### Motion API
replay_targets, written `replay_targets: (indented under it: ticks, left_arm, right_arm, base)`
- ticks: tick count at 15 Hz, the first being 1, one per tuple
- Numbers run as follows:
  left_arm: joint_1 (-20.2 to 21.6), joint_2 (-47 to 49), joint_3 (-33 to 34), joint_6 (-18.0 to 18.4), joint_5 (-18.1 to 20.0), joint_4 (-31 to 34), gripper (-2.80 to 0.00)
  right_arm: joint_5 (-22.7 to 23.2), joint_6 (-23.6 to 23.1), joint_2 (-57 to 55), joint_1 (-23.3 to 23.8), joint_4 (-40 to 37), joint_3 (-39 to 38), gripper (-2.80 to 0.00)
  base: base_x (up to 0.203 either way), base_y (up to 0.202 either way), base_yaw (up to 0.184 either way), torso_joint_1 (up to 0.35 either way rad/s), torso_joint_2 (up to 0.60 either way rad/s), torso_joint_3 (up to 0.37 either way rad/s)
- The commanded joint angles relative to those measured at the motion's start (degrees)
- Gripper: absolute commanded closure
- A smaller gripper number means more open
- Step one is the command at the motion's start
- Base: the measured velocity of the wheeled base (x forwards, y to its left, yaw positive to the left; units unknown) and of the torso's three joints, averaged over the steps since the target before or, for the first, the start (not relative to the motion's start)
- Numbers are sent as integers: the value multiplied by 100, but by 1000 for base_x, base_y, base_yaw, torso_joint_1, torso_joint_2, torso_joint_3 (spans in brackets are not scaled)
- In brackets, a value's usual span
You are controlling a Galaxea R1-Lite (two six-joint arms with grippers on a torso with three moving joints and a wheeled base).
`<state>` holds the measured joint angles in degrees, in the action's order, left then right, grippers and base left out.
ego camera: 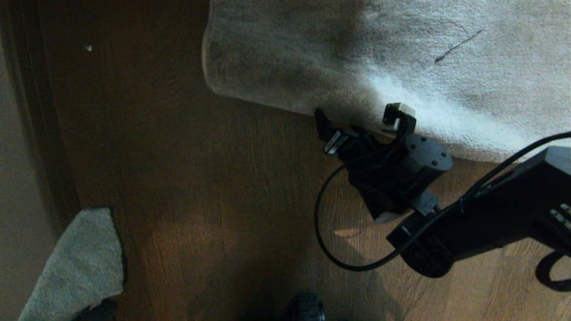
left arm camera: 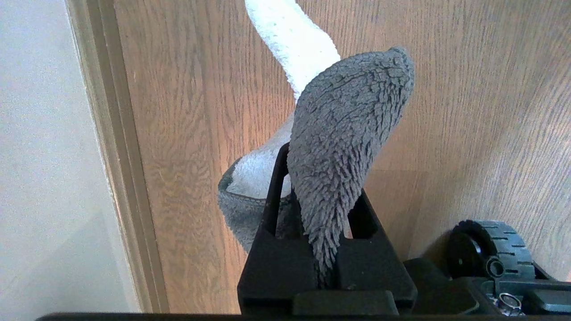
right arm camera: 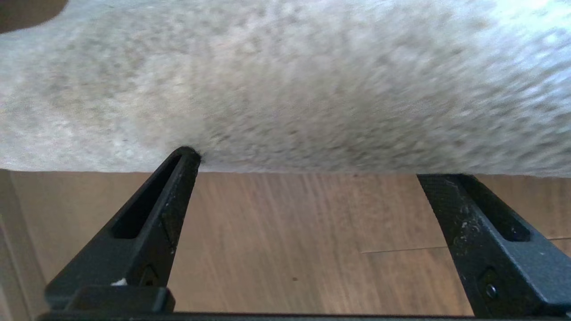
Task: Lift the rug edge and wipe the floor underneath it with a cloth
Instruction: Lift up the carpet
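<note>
Right gripper [ego camera: 357, 122] sat at the rug edge [ego camera: 285, 106], jaws spread wide, nothing pinched between them yet. In the right wrist view one fingertip [right arm camera: 189, 156] was touching the pile right at the border, the other was hidden beneath it. The rug looked flat along that stretch, no lift visible.

Left gripper [left arm camera: 328, 249] was parked low at the robot's left, jaws pressed together on the cloth [left arm camera: 348, 147]. The cloth hung out of the pinch, with a paler fold behind it, over floor next to the skirting board [left arm camera: 116, 156]. In the head view it showed at the lower left [ego camera: 80, 263], well apart from the rug.

My read: step in hand was grabbing the edge, wiping not started.

To do it well:
- Get one jaw under the border and one on top. With both tips riding on the pile, closing would only comb fibres.
- Keep the lower jaw skimming the floor so it slides beneath instead of pushing the rug away; plush on glossy planks probably slips.
- Take a deep bite before closing. A big rug is likely heavy and floppy, and a shallow pinch could pull out.
- Lift up and fold back far enough to leave the left arm a clear lane.
- Grip near the corner [ego camera: 214, 87] might peel more easily than mid-edge.

Risk: the cable loop [ego camera: 321, 232] hung near the floor below the right wrist and could drag.
</note>
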<state>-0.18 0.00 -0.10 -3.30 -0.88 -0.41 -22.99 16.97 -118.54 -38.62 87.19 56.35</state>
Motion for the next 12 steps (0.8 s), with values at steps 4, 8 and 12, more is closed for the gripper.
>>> replay_targets:
  ticks: [4,8,12]
  left_arm:
    - [1,0,1,-4,0,-2,0]
    - [1,0,1,-4,0,-2,0]
    - [1,0,1,-4,0,-2,0]
  right_arm:
    - [-30,18,-2,425,277,-124,-280]
    - [-26,245,-12,299,277,-636,-280]
    - [-5,754,42,-56,277,-1215,-280]
  base:
    - [0,0,0,0,0,0]
    - [0,0,0,0,0,0]
    - [0,0,0,0,0,0]
